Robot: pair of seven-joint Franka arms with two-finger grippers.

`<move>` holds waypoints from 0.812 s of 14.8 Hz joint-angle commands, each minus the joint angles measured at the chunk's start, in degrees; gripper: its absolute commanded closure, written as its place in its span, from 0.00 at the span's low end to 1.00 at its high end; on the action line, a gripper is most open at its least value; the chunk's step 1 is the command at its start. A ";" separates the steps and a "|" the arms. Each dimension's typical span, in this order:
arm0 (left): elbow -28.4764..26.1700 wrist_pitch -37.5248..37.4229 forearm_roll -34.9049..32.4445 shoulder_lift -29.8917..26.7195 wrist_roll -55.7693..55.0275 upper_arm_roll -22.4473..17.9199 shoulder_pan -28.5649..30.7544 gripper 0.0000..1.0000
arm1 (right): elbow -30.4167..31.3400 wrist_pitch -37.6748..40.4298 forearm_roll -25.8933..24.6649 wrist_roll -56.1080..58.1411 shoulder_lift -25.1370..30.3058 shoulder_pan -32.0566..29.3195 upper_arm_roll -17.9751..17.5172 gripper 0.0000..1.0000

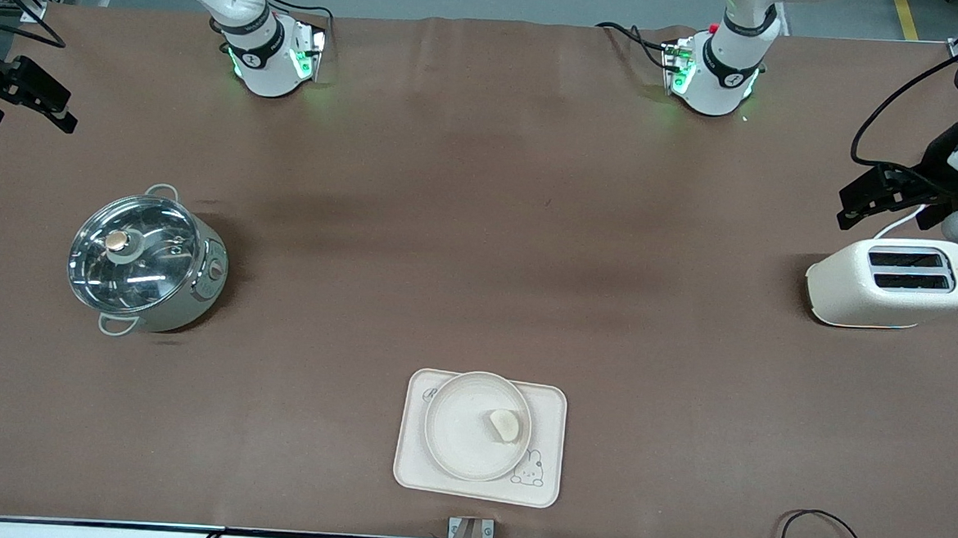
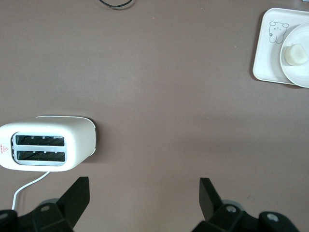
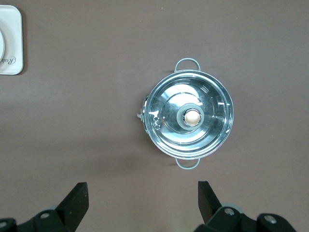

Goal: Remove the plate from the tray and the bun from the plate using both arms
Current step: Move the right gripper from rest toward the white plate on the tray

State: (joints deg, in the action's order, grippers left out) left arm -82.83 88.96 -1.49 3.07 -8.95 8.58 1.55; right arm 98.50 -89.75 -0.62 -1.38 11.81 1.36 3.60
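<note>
The brown counter (image 1: pixel 480 244) is wide, with a lidded steel pot (image 1: pixel 145 261) toward the right arm's end and a white toaster (image 1: pixel 892 282) toward the left arm's end. The tray (image 1: pixel 547 453) lies at the counter's edge nearest the front camera, midway between them. The plate (image 1: pixel 458 440) sits on it, and the bun (image 1: pixel 504 424) rests on the plate near its rim. Nothing has been lifted yet.

Both arms wait high at the counter's ends. The left tool (image 2: pixel 145 195) hangs beside the toaster, its jaws wide apart and empty; the right tool (image 3: pixel 143 197) hangs beside the pot, likewise apart and empty.

The plate looks stiff, light and smooth, so I'd pinch its raised rim. The bun seems soft and squashable; a gentle grip across its narrow width should do
</note>
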 commanded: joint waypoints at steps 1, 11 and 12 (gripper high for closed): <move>1.10 -0.81 0.52 0.18 1.47 -0.14 0.38 0.00 | -0.41 0.55 -0.35 0.85 0.32 -0.92 -0.79 0.00; 1.27 -0.72 -0.97 0.53 1.29 -0.14 0.56 0.00 | -1.11 -11.89 8.86 0.24 -15.99 5.38 -0.70 0.00; 1.27 -0.72 -0.54 0.53 1.56 -0.32 0.73 0.00 | -1.38 -15.85 11.84 -0.54 -19.25 6.71 -0.61 0.00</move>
State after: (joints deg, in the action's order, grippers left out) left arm -82.73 88.96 -1.65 3.19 -8.68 8.40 1.83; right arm 99.16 -100.29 7.37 -0.88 0.46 5.30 2.89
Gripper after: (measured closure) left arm 0.000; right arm 0.000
